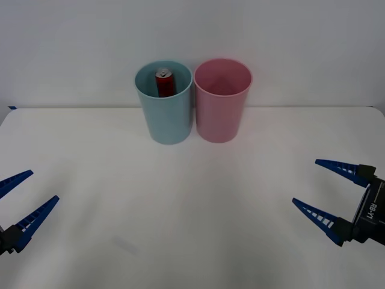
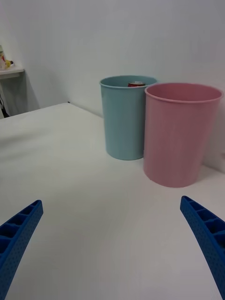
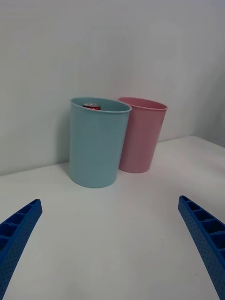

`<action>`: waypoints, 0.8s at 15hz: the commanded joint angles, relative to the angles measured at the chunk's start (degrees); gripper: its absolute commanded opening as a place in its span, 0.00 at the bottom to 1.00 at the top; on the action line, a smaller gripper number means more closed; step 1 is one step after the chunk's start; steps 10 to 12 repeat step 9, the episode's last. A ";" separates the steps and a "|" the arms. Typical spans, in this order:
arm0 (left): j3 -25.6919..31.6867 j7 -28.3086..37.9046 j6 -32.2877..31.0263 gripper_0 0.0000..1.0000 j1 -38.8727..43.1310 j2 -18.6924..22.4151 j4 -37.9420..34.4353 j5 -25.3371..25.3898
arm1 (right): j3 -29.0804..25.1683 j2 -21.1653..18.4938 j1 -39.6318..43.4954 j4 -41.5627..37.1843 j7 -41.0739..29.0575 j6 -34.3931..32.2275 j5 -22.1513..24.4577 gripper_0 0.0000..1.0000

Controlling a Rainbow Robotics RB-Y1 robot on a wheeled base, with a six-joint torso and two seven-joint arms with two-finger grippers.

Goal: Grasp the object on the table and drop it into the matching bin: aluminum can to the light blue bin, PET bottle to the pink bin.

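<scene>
Two bins stand side by side in the upper middle of the front view, at the far edge of the white desk (image 1: 192, 198): the light blue bin (image 1: 165, 114) on the left and the pink bin (image 1: 222, 111) on the right, their rims just about touching. The red aluminum can (image 1: 164, 83) stands upright inside the light blue bin, silver top showing. The left pincer (image 1: 23, 198) sits at the lower left edge of the frame, its fingers spread and holding nothing. The right pincer (image 1: 328, 186) sits at the lower right, also spread and empty. Both are well apart from the bins.

In the right wrist view, the pink bin (image 2: 180, 140) stands nearer, the light blue bin (image 2: 124, 122) behind it, and the can's top (image 2: 136, 84) peeks over the blue rim. The blue ribbed fingers (image 2: 18, 234) sit wide apart at the bottom corners.

In the left wrist view, the light blue bin (image 3: 96, 145) is nearer, the pink bin (image 3: 143, 136) behind, the can (image 3: 92, 106) just visible above the rim. The fingers (image 3: 201, 229) are spread.
</scene>
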 commanded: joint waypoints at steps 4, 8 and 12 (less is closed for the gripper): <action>0.00 0.00 0.00 1.00 0.00 0.00 0.00 0.00 | -3.84 1.16 5.80 -0.01 0.03 -2.41 -1.35 1.00; 0.00 0.00 0.00 1.00 0.00 0.00 0.00 0.00 | -4.01 1.16 6.07 -0.01 0.03 -2.41 -1.26 1.00; 0.00 0.00 0.00 1.00 0.00 0.00 0.00 0.00 | -4.01 1.16 6.07 -0.01 0.03 -2.41 -1.26 1.00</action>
